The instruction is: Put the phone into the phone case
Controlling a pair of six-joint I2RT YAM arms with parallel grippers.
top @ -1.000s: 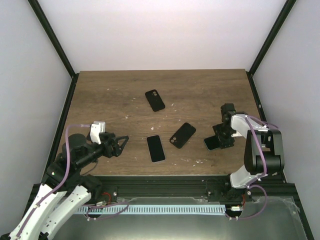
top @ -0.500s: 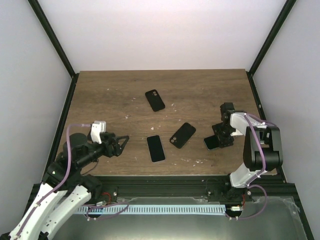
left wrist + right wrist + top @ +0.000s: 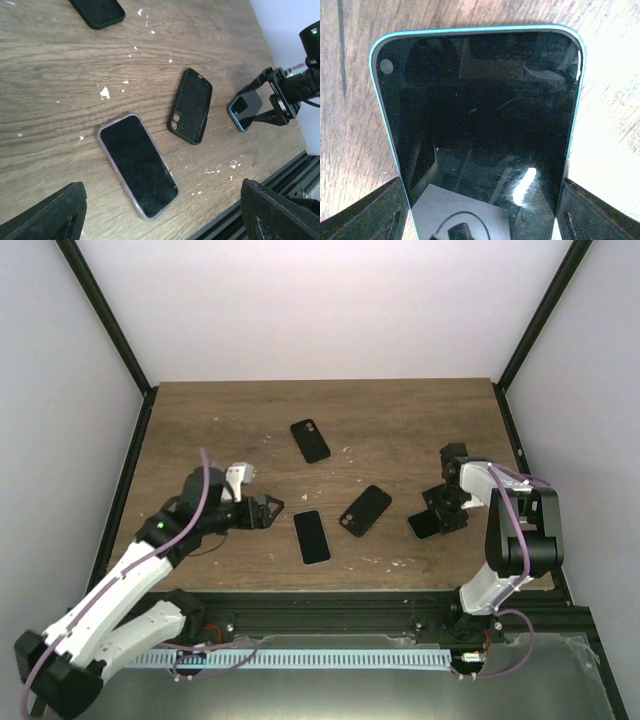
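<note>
The left arm is reaching out from its base over the near-left part of the table. Its left gripper (image 3: 268, 512) is hovering well above the boards and pointing right, jaws spread wide with nothing between them. The right arm is folding sharply at the elbow. Its right gripper (image 3: 440, 515) is pointing straight down at the table's right side, fingers (image 3: 365, 212) straddling the long edges of a dark glossy smartphone with a teal rim (image 3: 480, 115). I cannot tell whether the fingers are pressing on it or only flanking it.

The brown wood-grain table (image 3: 200, 420) is carrying scattered white flecks and is sitting inside black frame posts and pale walls.

The slim black smartphone with a plain glossy screen and a clear rim (image 3: 311, 537) is lying flat, screen up, near the front centre, just right of the left gripper and apart from it. An opaque black cover with a corner camera cutout (image 3: 365, 510) is lying just beside it to the right. A second black cover (image 3: 310, 440) is lying farther back, well apart.
</note>
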